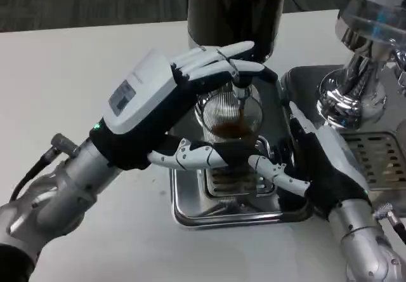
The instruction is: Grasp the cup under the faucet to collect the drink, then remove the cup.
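My left hand (181, 88) is up at the faucet (241, 94), fingers reaching over the top of it and, I think, pressing the lever, tho the contact spot is hidden by my own fingers; the thumb hangs lower, in front of the cup. So that hand holds nothing as far as I can see, fingers partly apart. The cup (231, 120) is a clear ribbed glass standing upright on the drip tray (190, 215), directly under the spout, w/ a thin brown stream running into it and dark drink pooled in the bottom, approx a third full by my guess. My right hand (311, 164) sits just right of the cup, palm turned toward it, fingers spread and held out straight along its right side, only the thumb reaching across the front, tips near or maybe touching the glass; can't tell if it's a real grip yet. The relation that matters: cup's long axis is vertical, it lies to the left of my right palm, and the right hand is the nearer one at cup height. Removing it means closing that hand sideways on the wall, then pulling toward me, clear of the spout, kept upright. A chrome machine (365, 72) stands further right.
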Controlling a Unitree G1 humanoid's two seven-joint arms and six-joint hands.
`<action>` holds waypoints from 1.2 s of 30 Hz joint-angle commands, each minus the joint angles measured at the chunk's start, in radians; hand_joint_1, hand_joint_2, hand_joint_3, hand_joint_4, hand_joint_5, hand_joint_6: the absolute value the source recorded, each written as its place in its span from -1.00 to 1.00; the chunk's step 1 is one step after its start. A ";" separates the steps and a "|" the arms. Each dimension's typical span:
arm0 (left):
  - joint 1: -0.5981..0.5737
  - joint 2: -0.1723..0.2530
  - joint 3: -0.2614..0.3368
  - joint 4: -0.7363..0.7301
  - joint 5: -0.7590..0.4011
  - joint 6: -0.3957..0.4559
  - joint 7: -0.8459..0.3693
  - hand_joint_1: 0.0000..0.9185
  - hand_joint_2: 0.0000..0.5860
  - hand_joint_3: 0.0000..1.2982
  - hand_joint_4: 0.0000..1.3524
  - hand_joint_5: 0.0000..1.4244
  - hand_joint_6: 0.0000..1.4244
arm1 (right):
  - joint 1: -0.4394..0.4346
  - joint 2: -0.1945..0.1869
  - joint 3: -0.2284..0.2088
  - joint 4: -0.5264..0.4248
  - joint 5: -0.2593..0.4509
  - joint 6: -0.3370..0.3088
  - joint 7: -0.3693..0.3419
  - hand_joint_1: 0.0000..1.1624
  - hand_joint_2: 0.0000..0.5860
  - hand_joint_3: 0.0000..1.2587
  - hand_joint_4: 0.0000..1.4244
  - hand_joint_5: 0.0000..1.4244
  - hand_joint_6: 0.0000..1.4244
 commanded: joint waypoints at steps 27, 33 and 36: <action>0.050 0.021 -0.018 -0.039 0.032 -0.002 -0.023 -1.00 -0.42 -0.40 -0.71 -0.45 -0.56 | -0.040 0.027 0.003 0.058 0.047 -0.016 0.004 -0.29 -0.33 -1.00 -1.00 -1.00 -1.00; 0.057 0.023 -0.012 -0.041 0.030 0.004 -0.022 -1.00 -0.41 -0.39 -0.71 -0.44 -0.56 | -0.043 0.028 0.018 0.059 0.033 -0.029 -0.020 -0.28 -0.33 -1.00 -1.00 -1.00 -1.00; 0.059 0.024 -0.011 -0.042 0.032 0.006 -0.018 -1.00 -0.41 -0.39 -0.71 -0.44 -0.56 | -0.051 0.023 0.030 0.058 0.019 -0.026 -0.018 -0.27 -0.33 -1.00 -1.00 -1.00 -1.00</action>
